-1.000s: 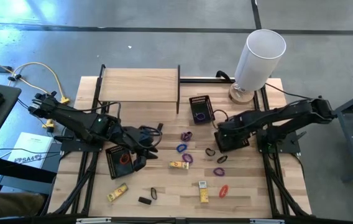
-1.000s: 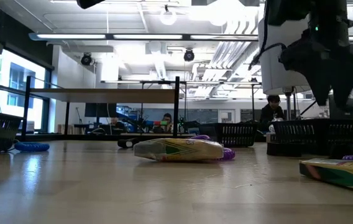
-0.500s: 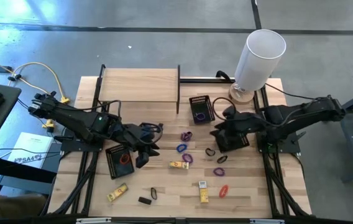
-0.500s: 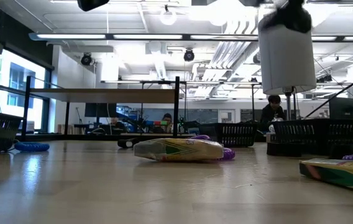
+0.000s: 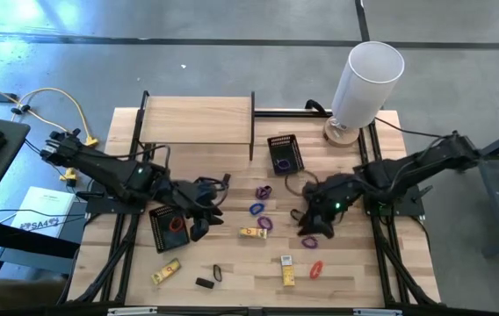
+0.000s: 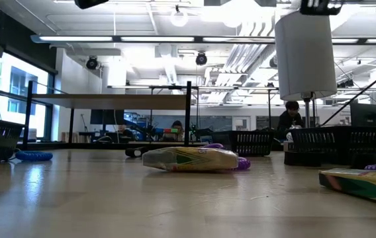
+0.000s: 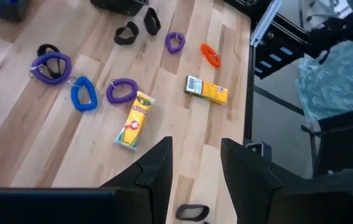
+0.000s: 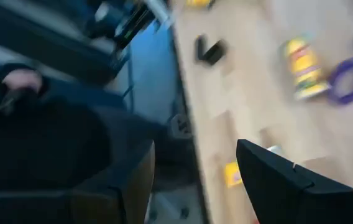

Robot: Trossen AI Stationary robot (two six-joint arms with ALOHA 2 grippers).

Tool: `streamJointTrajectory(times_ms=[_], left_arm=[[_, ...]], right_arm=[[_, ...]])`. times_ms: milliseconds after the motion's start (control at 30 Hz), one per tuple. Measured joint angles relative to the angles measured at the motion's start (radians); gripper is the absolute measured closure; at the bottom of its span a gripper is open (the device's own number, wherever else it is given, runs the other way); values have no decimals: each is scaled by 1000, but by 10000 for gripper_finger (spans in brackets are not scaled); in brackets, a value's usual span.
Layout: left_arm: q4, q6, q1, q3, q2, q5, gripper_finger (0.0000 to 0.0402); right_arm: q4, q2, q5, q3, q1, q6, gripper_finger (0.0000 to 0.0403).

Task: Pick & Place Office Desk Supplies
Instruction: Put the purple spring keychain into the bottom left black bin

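Small supplies lie loose on the wooden table (image 5: 232, 263): purple loops (image 5: 264, 224), a blue loop (image 5: 256, 209), a red loop (image 5: 316, 269), black loops (image 5: 217, 273), a black block (image 5: 203, 283) and yellow packets (image 5: 251, 233) (image 5: 287, 270). My left gripper (image 5: 204, 219) hangs open beside the left mesh tray (image 5: 163, 230), which holds a red loop (image 5: 177, 225); nothing is between its fingers (image 7: 158, 174). My right gripper (image 5: 307, 228) hangs open above the table near a purple loop (image 5: 309, 242); its fingers (image 8: 276, 180) enclose nothing.
A second mesh tray (image 5: 285, 154) stands at the middle back, holding something purple. A tall white cylinder (image 5: 365, 83) rises at the back right and a low wooden shelf (image 5: 197, 118) at the back left. The near middle of the table has bare wood.
My right gripper has risen from the mesh tray on the right, left the low view upward, swung toward the table's near edge and left, and tipped from pointing down to slanting forward. It stays open. The supplies on the table have not moved.
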Motion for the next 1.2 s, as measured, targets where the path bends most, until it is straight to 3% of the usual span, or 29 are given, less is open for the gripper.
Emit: streamJointTrajectory(times_ms=[200, 333, 800, 967, 1100, 1200], left_arm=[[1, -9, -60, 0, 0, -136, 271], [1, -11, -79, 0, 0, -157, 271], [1, -11, -123, 0, 0, -158, 271], [0, -10, -123, 0, 0, -157, 271], [0, -10, -123, 0, 0, -157, 271], [0, -10, -123, 0, 0, -157, 271]], right_arm=[[25, 60, -31, -1, 77, 54, 188], [23, 81, -20, -1, 136, 78, 188], [-54, 86, 218, -1, 241, 18, 188], [-115, 86, 341, -1, 213, -29, 188], [-136, 86, 463, -1, 118, -43, 188], [-135, 86, 440, -1, 2, -111, 188]])
